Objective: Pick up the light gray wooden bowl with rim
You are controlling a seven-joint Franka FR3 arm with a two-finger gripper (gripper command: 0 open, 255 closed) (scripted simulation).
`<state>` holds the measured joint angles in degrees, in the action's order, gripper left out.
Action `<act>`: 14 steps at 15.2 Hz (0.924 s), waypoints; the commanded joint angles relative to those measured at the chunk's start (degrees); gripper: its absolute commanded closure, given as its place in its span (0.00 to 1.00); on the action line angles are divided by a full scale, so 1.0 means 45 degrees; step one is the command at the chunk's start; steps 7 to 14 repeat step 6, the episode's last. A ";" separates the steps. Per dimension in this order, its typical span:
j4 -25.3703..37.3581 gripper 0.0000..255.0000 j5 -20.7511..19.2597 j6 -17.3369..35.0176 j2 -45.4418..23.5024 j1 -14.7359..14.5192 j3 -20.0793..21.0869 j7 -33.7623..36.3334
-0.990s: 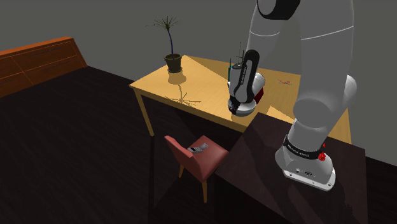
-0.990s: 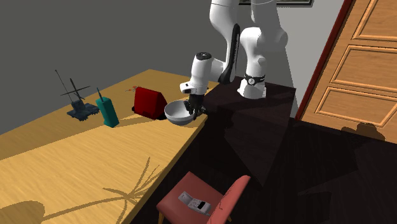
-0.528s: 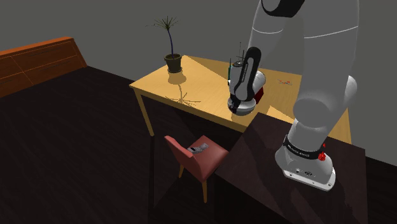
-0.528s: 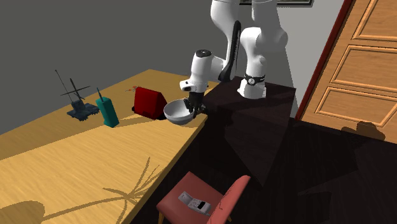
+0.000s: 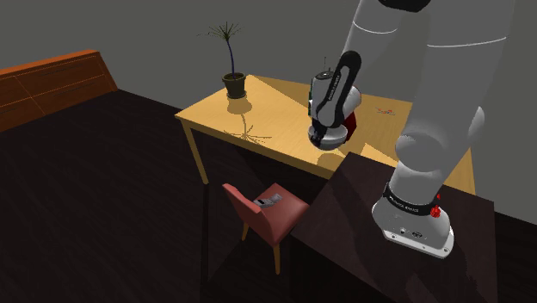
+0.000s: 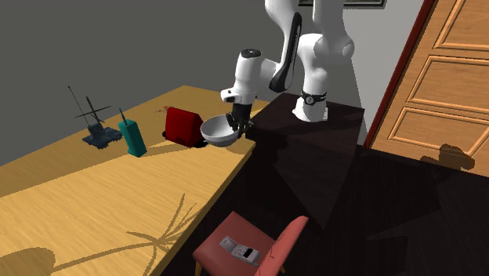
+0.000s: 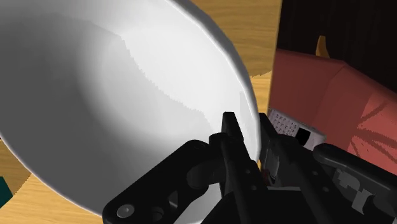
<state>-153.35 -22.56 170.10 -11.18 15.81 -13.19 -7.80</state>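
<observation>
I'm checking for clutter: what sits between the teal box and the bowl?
A red box stands between the teal box and the white bowl, close beside the bowl, as the second exterior view shows.

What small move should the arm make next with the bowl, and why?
Probably a short, straight lift. The gripper is shut on the rim of the bowl, which hangs low over the edge of the table, close beside the red box. Rising vertically would likely gain clearance without swinging the bowl into the box.
</observation>
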 commanded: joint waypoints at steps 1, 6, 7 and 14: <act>-0.0077 1.00 0.0166 -0.0446 0.0519 0.0076 0.0120 -0.0188; -0.0170 1.00 0.0416 -0.1076 0.1242 0.0122 0.0221 -0.0466; -0.0170 1.00 0.0416 -0.1076 0.1242 0.0122 0.0221 -0.0466; -0.0170 1.00 0.0416 -0.1076 0.1242 0.0122 0.0221 -0.0466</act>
